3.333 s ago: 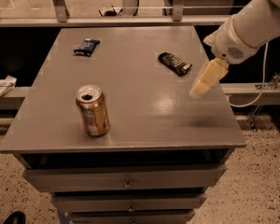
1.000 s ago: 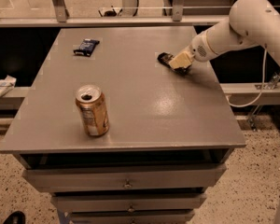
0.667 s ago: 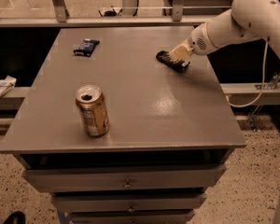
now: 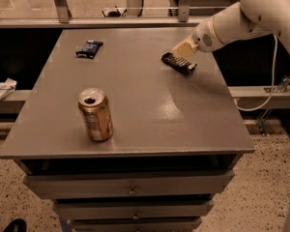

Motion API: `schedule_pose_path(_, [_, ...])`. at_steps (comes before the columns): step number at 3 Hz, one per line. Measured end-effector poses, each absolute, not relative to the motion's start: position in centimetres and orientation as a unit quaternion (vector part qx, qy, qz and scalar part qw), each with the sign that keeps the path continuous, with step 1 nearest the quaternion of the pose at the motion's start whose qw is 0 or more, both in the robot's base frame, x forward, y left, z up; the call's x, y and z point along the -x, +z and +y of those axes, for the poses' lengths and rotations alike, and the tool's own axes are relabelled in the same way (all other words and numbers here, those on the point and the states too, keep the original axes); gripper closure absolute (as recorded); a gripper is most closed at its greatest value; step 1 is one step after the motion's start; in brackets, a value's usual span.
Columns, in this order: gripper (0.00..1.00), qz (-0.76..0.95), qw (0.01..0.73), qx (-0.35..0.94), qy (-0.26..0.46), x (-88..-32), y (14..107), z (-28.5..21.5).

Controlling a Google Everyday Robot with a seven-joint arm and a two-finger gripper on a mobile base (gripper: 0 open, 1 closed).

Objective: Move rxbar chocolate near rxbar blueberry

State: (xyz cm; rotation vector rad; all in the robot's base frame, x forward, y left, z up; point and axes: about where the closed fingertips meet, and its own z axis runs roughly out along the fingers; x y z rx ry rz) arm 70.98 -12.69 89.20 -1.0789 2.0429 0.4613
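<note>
The rxbar chocolate (image 4: 179,64), a flat black-wrapped bar with pale lettering, lies on the right side of the grey table (image 4: 135,100). The rxbar blueberry (image 4: 89,49), a dark blue-wrapped bar, lies near the table's far left corner. My gripper (image 4: 182,49) is at the end of the white arm coming in from the upper right. It hangs just above and behind the far end of the chocolate bar, very close to it.
An opened gold soda can (image 4: 95,114) stands upright at the front left of the table. Drawers (image 4: 130,190) sit under the tabletop. A white cloth (image 4: 1,90) lies on a ledge to the left. A rail runs behind the table.
The gripper came from the right edge of the table up to the chocolate bar, then shifted slightly back and left over its far end. The bar looks moved a little to the left.
</note>
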Motion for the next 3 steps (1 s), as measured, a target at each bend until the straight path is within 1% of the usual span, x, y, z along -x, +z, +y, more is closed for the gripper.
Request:
schedule_pose_path(1, [0.59,0.801,0.381,0.424,0.183,-71.03,88.96,-12.45])
schedule_pose_path(2, [0.27,0.8,0.385,0.421,0.184,-71.15,88.85,-12.41])
schedule_pose_path(3, [0.04,0.799,0.406,0.404,0.184,-71.51,89.3,-13.34])
